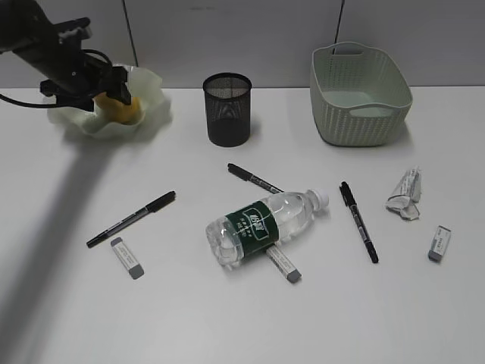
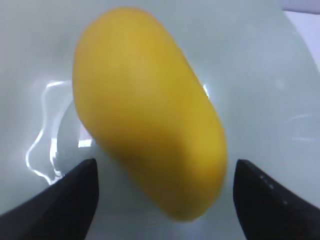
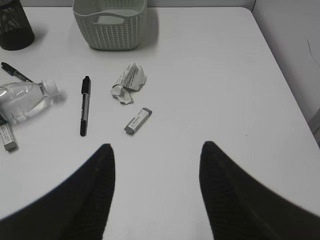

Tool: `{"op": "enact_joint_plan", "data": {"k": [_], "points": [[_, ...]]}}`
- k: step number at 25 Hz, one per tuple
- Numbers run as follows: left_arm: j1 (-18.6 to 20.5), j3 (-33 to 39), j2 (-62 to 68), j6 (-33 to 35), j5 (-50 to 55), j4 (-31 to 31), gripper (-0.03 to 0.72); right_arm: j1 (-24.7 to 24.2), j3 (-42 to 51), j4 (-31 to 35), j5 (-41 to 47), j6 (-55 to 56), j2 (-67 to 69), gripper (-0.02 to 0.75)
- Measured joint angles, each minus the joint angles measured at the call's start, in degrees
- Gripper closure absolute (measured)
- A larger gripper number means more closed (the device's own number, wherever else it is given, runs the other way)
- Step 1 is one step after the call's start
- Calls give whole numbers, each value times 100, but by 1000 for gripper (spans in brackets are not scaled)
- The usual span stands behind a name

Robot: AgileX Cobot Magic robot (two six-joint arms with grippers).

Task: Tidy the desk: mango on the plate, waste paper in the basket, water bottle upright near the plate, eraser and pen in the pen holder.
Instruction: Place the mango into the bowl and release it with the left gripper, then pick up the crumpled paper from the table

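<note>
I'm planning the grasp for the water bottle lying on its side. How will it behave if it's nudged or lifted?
The water bottle is round and lies on its side, so a sideways nudge would probably roll it, though the eraser against it may block one direction. Its clear smooth plastic looks slippery and may dent under the fingers. It seems to hold water, so it is likely heavier than it looks.

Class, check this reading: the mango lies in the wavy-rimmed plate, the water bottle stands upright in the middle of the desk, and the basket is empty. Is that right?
One detail is wrong. The water bottle is not upright; it lies on its side on the desk, as the exterior view shows. The rest holds: the mango lies in the plate, and the basket is empty.
</note>
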Motion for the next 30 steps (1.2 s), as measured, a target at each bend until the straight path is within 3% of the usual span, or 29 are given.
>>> {"op": "enact_joint_plan", "data": {"k": [7, 14, 17, 23, 30], "points": [[0, -11, -857, 0, 571, 290, 52, 0, 0, 0, 0, 0, 0, 300], [0, -51, -1793, 0, 2827, 581, 108, 0, 0, 0, 0, 0, 0, 300], [0, 42, -2057, -39, 3058, 609, 118, 0, 0, 0, 0, 0, 0, 300], [0, 1041, -3110, -71, 3114, 503, 131, 0, 0, 0, 0, 0, 0, 300], [0, 3305, -4859, -5, 2969, 673, 145, 0, 0, 0, 0, 0, 0, 300]]}}
